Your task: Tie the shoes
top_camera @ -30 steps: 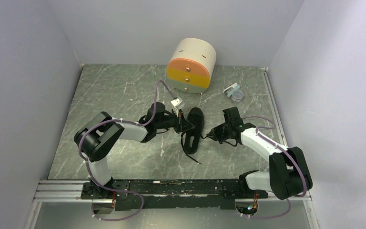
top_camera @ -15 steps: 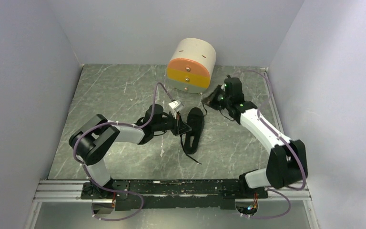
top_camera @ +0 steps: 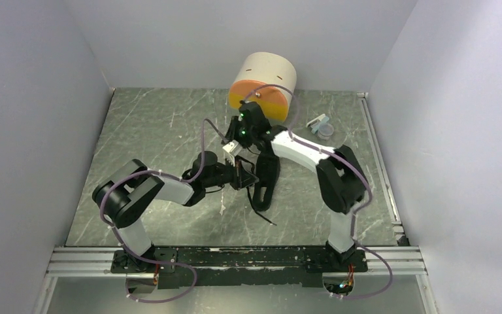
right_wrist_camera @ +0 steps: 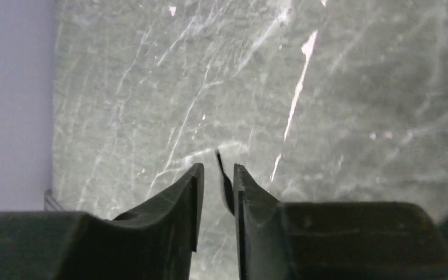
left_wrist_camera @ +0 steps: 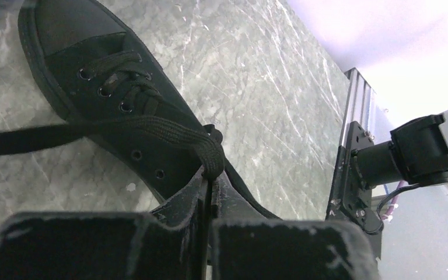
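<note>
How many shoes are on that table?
1. The black shoe lies mid-table, in front of the round drawer box, with the left gripper pinching its lace. No second shoe shows; the right arm hides little.

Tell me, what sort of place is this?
Probably a robot test cell in a lab: plain grey walls box in a marble-patterned table, a left arm and a right arm are bolted to a metal rail at its near edge, and a black shoe and round drawer box serve as props.
</note>
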Tool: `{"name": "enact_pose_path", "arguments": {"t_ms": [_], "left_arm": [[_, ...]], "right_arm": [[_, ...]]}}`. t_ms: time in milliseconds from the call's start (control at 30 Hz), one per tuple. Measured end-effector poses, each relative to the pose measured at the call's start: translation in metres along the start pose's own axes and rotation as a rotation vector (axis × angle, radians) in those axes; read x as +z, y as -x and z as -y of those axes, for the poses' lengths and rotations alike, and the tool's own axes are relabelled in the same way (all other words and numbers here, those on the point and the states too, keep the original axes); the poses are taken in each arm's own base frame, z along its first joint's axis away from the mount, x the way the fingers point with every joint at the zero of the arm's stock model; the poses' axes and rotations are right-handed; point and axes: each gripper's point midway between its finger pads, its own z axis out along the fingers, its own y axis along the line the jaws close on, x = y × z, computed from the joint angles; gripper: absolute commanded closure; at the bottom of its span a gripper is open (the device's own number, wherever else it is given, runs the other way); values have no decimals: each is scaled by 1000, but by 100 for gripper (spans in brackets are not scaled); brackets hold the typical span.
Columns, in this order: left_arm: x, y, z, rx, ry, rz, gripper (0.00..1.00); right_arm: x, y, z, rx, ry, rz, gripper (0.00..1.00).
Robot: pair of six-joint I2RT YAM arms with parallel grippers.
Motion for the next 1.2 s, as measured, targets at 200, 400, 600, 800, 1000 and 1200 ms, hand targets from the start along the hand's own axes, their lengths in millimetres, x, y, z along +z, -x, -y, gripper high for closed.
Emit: {"name": "enact_pose_path", "arguments": {"t_ms": [200, 400, 600, 800, 1000, 1200], "left_arm": [[-4, 2, 0, -53, 20, 26, 95], [-3, 5, -1, -90, 36, 40, 95], [-1, 9, -3, -112, 43, 45, 95], [1, 11, -6, -135, 52, 41, 95], [3, 3, -11, -169, 65, 5, 95], [6, 6, -12, -178, 63, -11, 95]], "right_arm": [[23, -6, 22, -117, -76, -151, 38], [-53, 6, 75, -163, -188, -199, 35], [-146, -27, 104, -128, -254, -189, 39], [-176, -163, 109, -119, -245, -440, 43], [-172, -204, 107, -219, -274, -496, 41], [-157, -217, 91, -379, -241, -414, 44]]}}
